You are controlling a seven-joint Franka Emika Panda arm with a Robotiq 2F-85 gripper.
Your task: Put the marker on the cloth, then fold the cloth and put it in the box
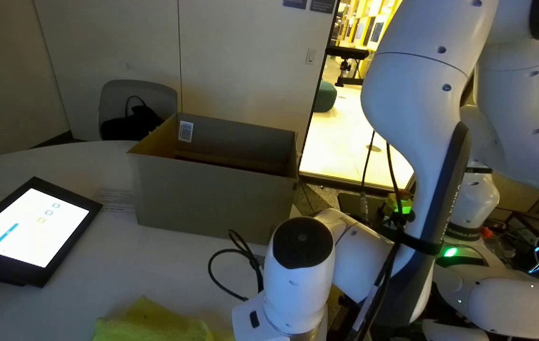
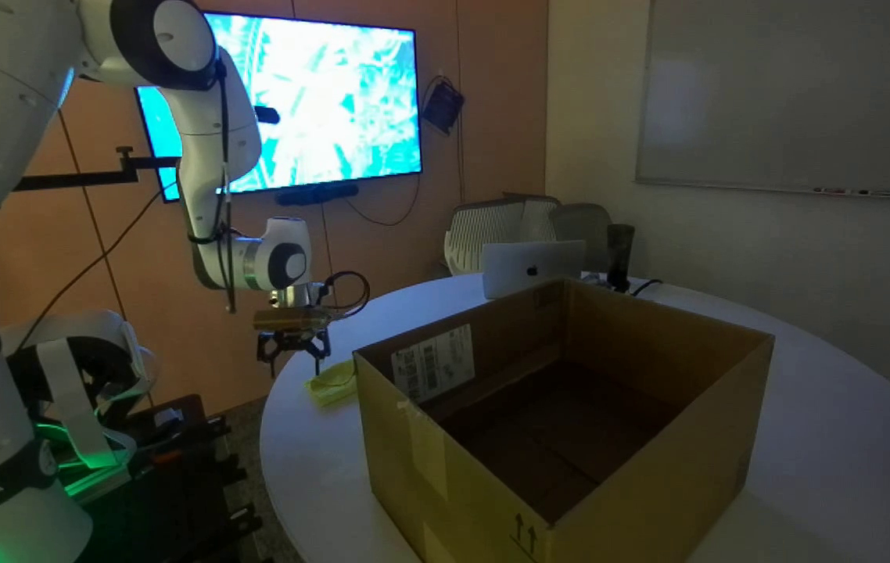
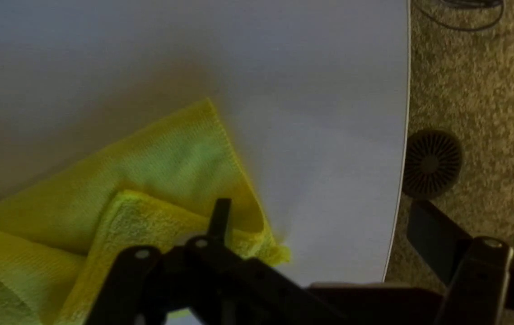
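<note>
The yellow-green cloth (image 3: 171, 149) lies on the table, partly folded over itself with one corner spread flat. It also shows in both exterior views (image 1: 151, 324) (image 2: 333, 385). My gripper (image 3: 322, 219) is open and empty above the cloth's edge. In the wrist view one finger is over the folded part and the other is past the table edge. In an exterior view the gripper (image 2: 295, 367) points down beside the cloth, above the table's rim. The brown cardboard box (image 1: 212, 203) stands open on the table, also in an exterior view (image 2: 648, 489). The marker does not show in any view.
A black-framed tablet (image 1: 32, 227) with a lit screen lies on the table (image 2: 320, 453). A laptop (image 2: 535, 266) and a dark cup (image 2: 619, 254) stand beyond the box. The box stands near the cloth. The round table's edge runs under my gripper.
</note>
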